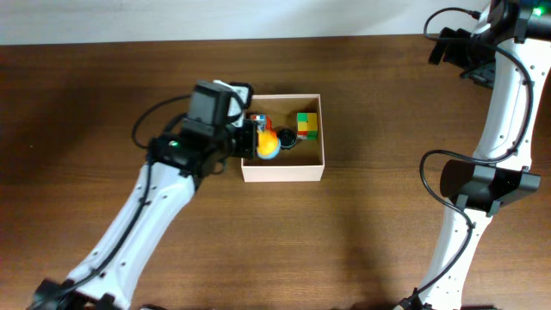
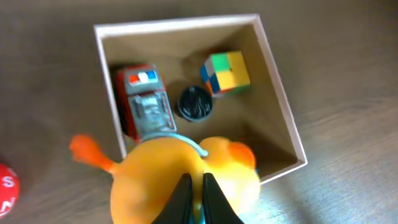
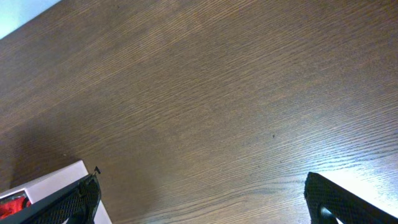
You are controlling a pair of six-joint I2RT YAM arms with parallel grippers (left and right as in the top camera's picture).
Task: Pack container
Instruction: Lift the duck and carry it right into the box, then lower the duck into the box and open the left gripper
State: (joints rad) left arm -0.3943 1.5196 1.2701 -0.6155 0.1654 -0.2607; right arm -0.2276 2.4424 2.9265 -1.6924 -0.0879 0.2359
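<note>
The container [image 1: 284, 170] is a square white-walled box with a tan inside, at the table's middle. In the left wrist view [image 2: 180, 25] it holds a red toy truck [image 2: 144, 99], a black round piece [image 2: 195, 103] and a multicoloured cube [image 2: 225, 71]. My left gripper [image 2: 194, 199] is shut on a yellow and orange rubber duck [image 2: 168, 180] and holds it over the container's left part. The overhead view shows the duck [image 1: 268, 143] at the left gripper [image 1: 255, 138]. My right gripper [image 1: 454, 47] is open and empty, far to the right at the back.
A red ball with white lettering [image 2: 6, 186] lies on the table left of the container. The right wrist view shows bare wood between the open fingers [image 3: 200, 183] and a corner of the container [image 3: 56, 180] at lower left.
</note>
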